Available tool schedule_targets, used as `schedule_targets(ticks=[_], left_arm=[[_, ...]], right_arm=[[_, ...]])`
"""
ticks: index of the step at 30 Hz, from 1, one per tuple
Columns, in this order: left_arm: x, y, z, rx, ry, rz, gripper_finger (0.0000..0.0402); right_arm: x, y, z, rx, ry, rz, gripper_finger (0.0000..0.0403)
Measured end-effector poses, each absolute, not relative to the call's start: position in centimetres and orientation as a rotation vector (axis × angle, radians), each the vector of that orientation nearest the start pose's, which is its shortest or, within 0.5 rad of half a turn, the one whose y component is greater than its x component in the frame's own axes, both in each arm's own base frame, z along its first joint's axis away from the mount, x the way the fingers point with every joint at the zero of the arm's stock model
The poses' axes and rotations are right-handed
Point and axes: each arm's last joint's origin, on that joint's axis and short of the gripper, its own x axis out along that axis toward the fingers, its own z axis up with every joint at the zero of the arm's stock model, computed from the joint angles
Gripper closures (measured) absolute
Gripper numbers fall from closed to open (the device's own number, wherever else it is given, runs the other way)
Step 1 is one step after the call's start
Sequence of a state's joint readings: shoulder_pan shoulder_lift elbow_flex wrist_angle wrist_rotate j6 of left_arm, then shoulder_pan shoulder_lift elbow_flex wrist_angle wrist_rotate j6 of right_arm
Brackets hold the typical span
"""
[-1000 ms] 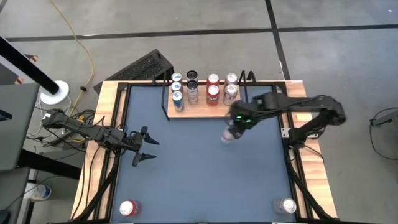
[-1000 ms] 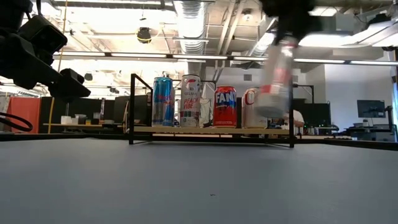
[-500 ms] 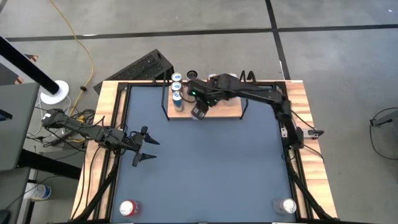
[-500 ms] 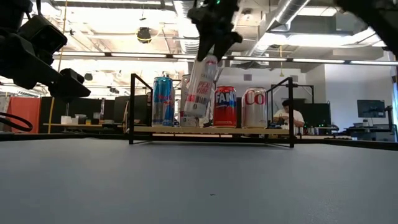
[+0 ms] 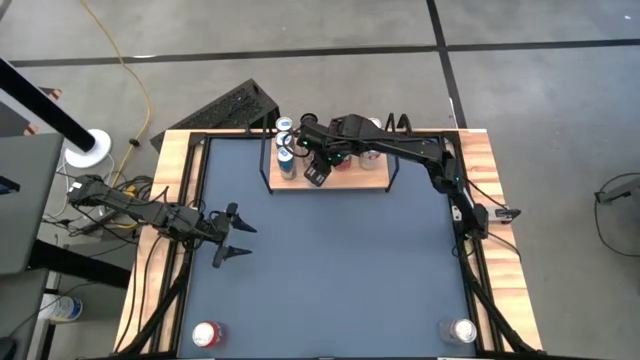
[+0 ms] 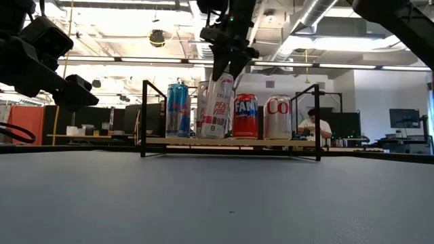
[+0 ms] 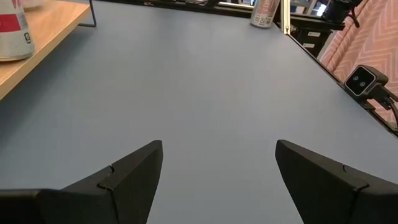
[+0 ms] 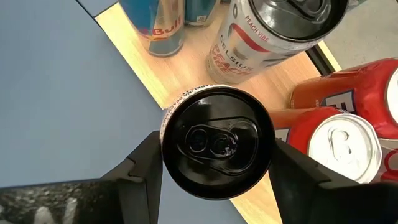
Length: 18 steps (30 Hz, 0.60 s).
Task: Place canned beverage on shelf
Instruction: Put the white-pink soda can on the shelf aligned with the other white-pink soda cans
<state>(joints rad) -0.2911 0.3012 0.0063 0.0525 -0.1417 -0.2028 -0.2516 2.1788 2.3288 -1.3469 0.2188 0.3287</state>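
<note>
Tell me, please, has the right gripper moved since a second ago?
Yes. The right gripper carried its Celsius can leftward from the open table to the shelf, beside the blue cans.

Held can (image 6: 218, 108) on shelf (image 6: 230, 141) front edge, other cans (image 6: 254, 116) behind and beside.

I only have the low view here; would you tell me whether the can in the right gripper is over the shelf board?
Observer: The right wrist view shows the held can, clamped by the right gripper, with its top over the shelf's front edge, in front of another Celsius can.
Operator: Thanks. Is the left arm in the way?
Observer: No. In the high view the left gripper is open over the table's left side.
Operator: Any cans waiting?
Observer: Two, at the near corners: a red can and a silver can.
</note>
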Motion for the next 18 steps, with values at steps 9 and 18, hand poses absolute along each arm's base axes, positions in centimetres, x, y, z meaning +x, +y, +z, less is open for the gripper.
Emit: schedule_targets(ticks=[9,18], left_arm=[[10.97,-2.86,14.5,-0.15,0.25,-0.124,0.01],[10.97,-2.86,14.49,-0.15,0.251,-0.124,0.01]], right_arm=[[42.56,-11.57,32.7,0.307,1.109,-0.602,0.0122],[42.91,-11.68,32.88,0.296,1.071,-0.584,0.0062]])
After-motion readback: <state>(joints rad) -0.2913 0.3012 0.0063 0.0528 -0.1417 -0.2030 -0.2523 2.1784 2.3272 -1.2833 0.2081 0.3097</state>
